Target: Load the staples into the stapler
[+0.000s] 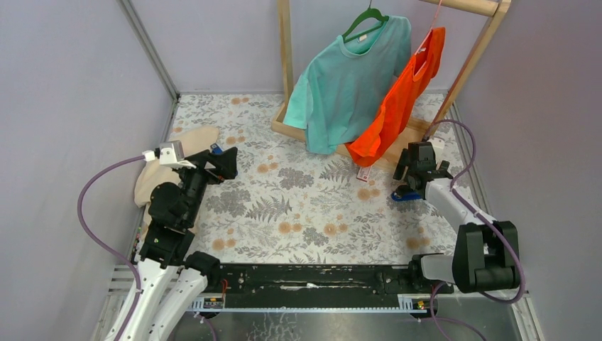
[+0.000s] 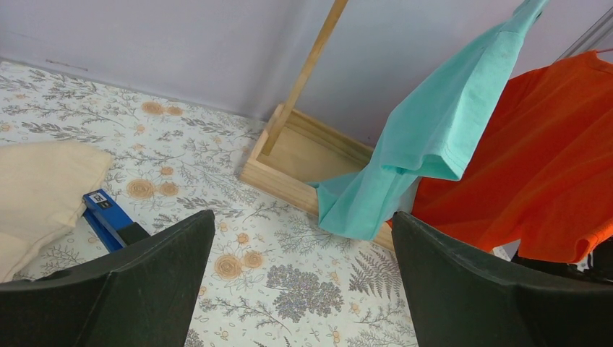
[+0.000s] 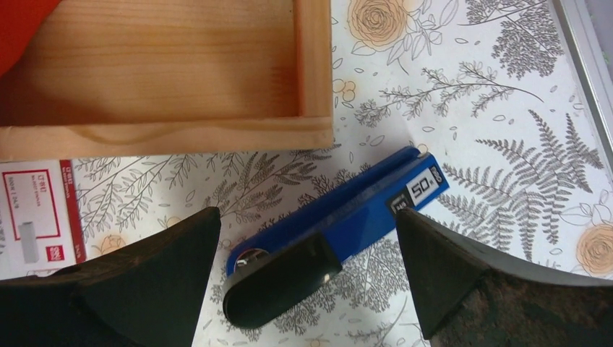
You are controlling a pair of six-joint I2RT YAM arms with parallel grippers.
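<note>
Teal shirt (image 1: pixel 348 78) and orange shirt (image 1: pixel 397 106) hang from a wooden rack (image 1: pixel 285 42) over a floral tablecloth (image 1: pixel 298 206).

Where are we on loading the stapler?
Done: nothing visible. Both grippers are open and empty. In hand: the right gripper hovers over the blue stapler beside the wooden base; the left gripper is near a second stapler beside the cream cloth. Left: find the staples (no loose block in view, only a red-and-white box), open the stapler, load, close.
</note>
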